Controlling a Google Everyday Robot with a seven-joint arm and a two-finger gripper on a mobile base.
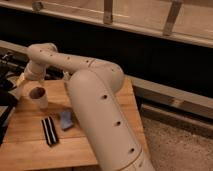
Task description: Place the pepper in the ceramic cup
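The white ceramic cup (pixel 40 100) stands upright on the wooden table (pixel 30 152) at its back left. The cup's mouth looks dark, and the red pepper seems to sit inside it. My gripper (pixel 24 82) hangs from the wrist just up and left of the cup, close to its rim. The big white arm reaches in from the lower right and covers the middle of the table.
A black striped flat strip (pixel 49 131) lies in front of the cup. A small blue-grey item (pixel 66 120) lies to its right, against the arm. Dark equipment (pixel 6 100) stands at the table's left edge. A dark wall and railing run behind.
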